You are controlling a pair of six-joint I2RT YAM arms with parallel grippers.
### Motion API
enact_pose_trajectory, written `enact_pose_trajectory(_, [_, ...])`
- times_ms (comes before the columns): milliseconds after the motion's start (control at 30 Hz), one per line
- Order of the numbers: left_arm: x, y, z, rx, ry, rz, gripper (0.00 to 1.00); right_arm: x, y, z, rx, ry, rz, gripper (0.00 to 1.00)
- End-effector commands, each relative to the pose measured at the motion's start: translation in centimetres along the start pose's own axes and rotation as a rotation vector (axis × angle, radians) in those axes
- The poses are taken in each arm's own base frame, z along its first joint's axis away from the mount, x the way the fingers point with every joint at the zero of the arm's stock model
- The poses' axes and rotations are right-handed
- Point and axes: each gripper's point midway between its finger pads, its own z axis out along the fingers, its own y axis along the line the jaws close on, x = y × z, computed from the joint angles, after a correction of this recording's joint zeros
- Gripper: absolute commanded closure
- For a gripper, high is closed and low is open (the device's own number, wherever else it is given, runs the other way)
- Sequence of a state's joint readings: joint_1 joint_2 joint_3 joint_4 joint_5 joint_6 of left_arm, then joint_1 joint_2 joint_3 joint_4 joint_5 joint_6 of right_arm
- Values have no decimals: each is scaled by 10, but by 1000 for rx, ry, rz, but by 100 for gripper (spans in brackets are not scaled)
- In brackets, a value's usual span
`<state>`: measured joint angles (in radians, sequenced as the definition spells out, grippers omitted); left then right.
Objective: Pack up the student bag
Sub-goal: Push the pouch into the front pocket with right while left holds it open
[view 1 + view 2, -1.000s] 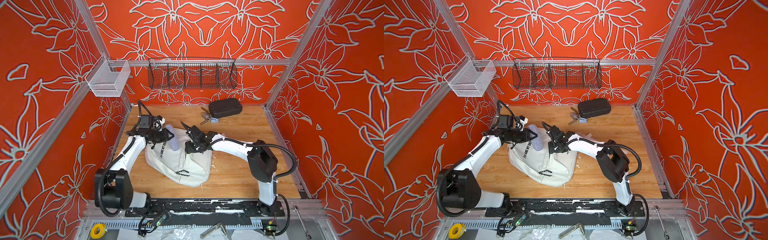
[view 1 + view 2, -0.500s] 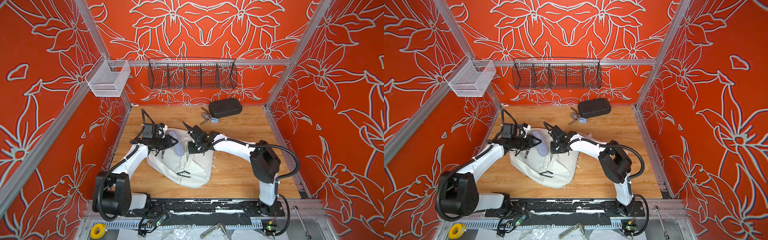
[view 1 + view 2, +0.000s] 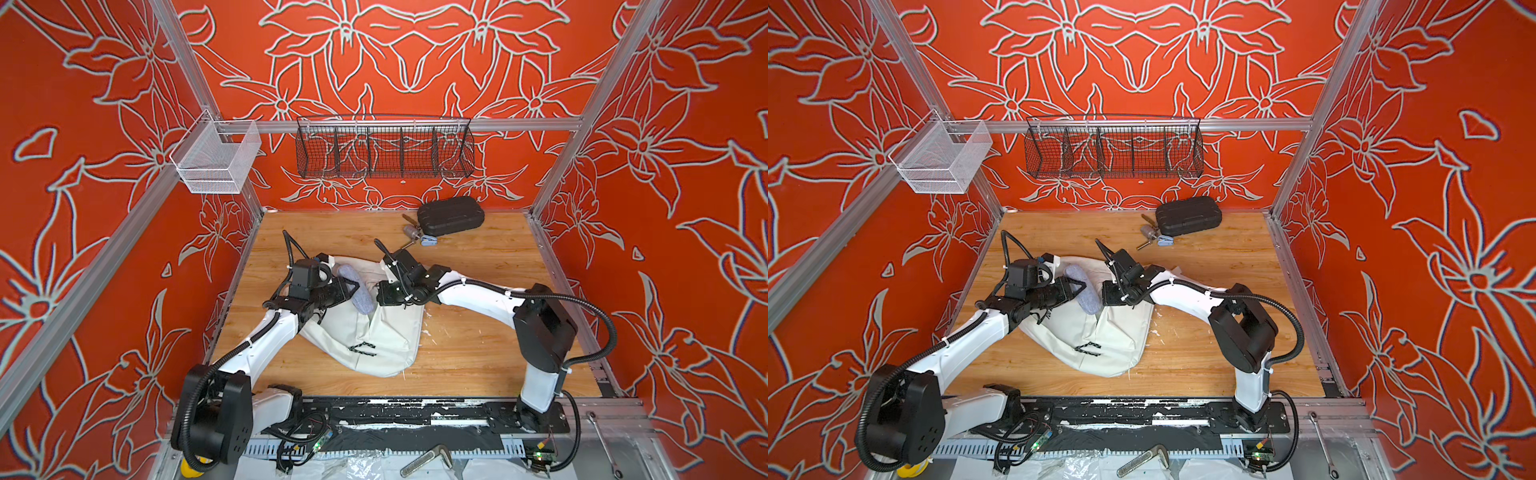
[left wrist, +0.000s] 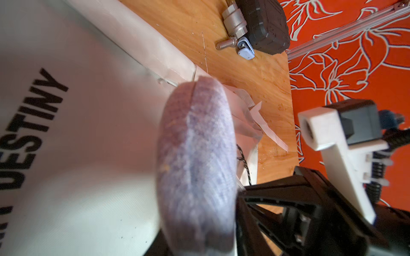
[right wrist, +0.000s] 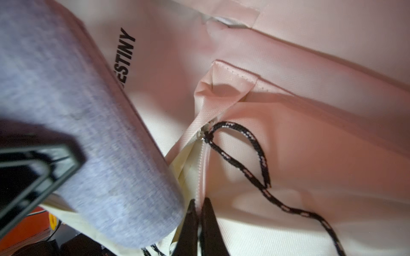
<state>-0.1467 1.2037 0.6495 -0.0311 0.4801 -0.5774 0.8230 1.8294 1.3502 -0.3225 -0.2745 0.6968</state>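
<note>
Nearest you, the large white fabric student bag (image 3: 374,345) with black lettering lies on the wooden worktop (image 3: 478,332), its rounded end toward 6 o'clock. Just beyond, where the arms meet, your right fingers (image 5: 192,221) are pinched tight on the bag's edge beside the zipper and its black zipper cord (image 5: 255,155), seemingly to keep the mouth open. From 9 o'clock, your left fingers (image 3: 349,286) clamp the small soft lavender pouch (image 3: 363,301), whose lower end sits at that opening. I judge it is only at the mouth, not yet inside.

Farther off, at 12 o'clock and well apart from the bag, a black hard oblong case (image 3: 451,216), a silver metal fitting (image 3: 411,232) and a small pale-blue clip (image 3: 428,240) lie just beside one another.

Packing looks barely begun. The pouch has to go in, likely the far things too, and then the zipper must be closed.
</note>
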Motion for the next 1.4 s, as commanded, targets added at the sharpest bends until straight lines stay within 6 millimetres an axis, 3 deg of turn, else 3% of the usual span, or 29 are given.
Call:
enact_pose_trajectory(0, [-17, -8, 4, 24, -105, 43, 85, -25, 41, -28, -174, -84, 6, 100])
enact_pose_trajectory(200, [-9, -25, 13, 108, -32, 60, 85, -41, 57, -36, -279, -116, 34, 100])
enact_pose_trajectory(267, [-5, -21, 14, 78, -1, 56, 84, -47, 59, -36, -321, -120, 60, 100])
enact_pose_trajectory(467, [-15, -24, 13, 148, -111, 5, 82, -47, 66, -27, -403, -57, 90, 100])
enact_pose_trajectory(600, [-4, -41, 22, 256, -6, 12, 82, -51, 63, -27, -386, -74, 76, 100])
enact_pose_trajectory(800, [17, -55, 5, 341, 47, 120, 81, -59, 50, -30, -366, -90, 75, 100])
enact_pose_trajectory(967, [37, -49, -3, 299, 131, 189, 81, -70, 42, -37, -357, -113, 39, 100])
enact_pose_trajectory(1133, [42, -50, -3, 300, 178, 171, 82, -75, 38, -37, -337, -108, -29, 100])
enact_pose_trajectory(1367, [54, -38, 10, 251, 325, 132, 84, -84, 51, -43, -368, -137, -161, 100])
